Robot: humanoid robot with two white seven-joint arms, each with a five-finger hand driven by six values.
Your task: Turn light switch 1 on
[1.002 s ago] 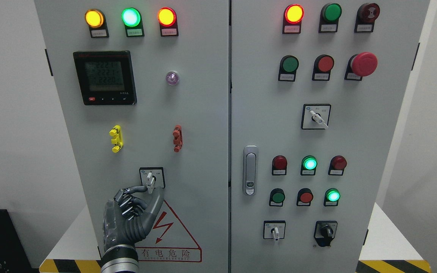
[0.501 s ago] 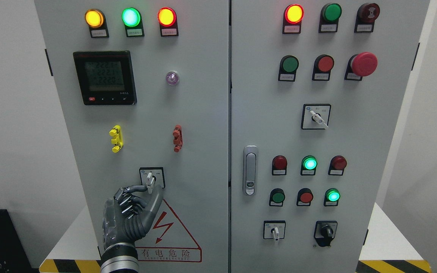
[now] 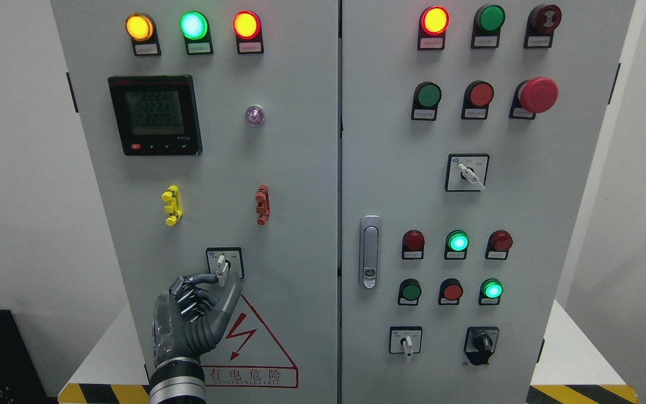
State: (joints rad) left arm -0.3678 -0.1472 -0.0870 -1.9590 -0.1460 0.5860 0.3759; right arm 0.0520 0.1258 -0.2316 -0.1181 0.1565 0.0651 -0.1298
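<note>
The selector switch is a white lever on a square black-framed plate, low on the left cabinet door. Its lever stands nearly upright. My left hand comes up from the bottom edge, dark grey with a metal cuff. The index fingertip touches the lever's lower end from the left and the thumb lies against it from the right. The other fingers are curled below. My right arm does not show.
A red warning triangle sits just right of the hand. Yellow and red clips are above the switch, with a meter and lit lamps higher up. The right door carries a handle, push buttons and more selector switches.
The hand has shifted only a hair, staying pinched at the lever's lower end. The lever keeps its near-upright stand and the lamps are unchanged.
</note>
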